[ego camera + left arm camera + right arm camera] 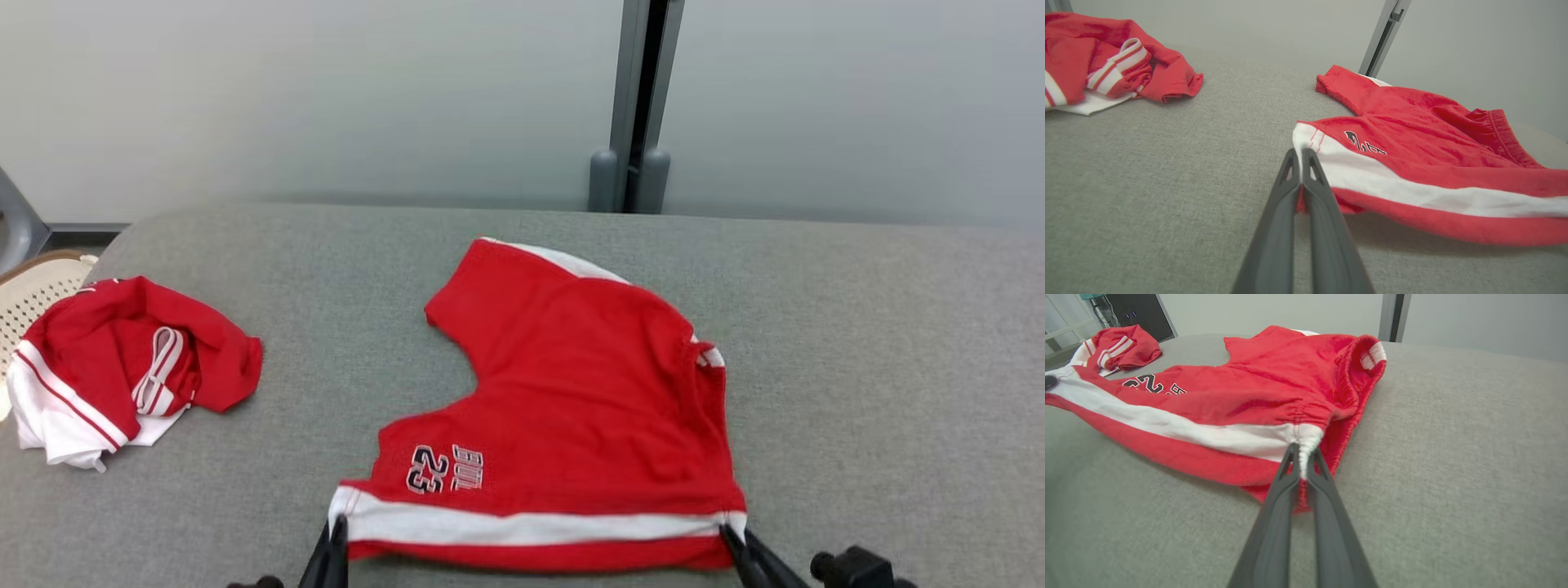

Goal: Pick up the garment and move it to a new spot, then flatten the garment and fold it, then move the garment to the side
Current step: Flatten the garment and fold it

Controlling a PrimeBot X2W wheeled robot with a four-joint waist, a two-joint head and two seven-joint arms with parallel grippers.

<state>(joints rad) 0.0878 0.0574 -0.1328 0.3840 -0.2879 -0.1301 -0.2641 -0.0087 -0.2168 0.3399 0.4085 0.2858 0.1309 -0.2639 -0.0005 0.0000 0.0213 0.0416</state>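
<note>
Grey fabric-covered table [882,351]. Crumpled red-and-white garment [122,367] bunched near its left edge, white part underneath. Cream woven piece [33,298] with a wooden rim just past that edge; chair or basket, can't tell. Pale grey wall [326,98] behind, split by a dark vertical post [641,90]. Dark cabinet [1133,310] far back in right wrist view.

Left gripper [335,529] is seen at lower left of head view, fingers pointed up and slightly inward, pressed together on near left corner of the garment [571,392]. Right gripper [729,535] is seen at lower right, fingers angled up and inward, pinched on near right corner. In both wrist views the dark fingers are shown closed, tips clamped on fabric
</note>
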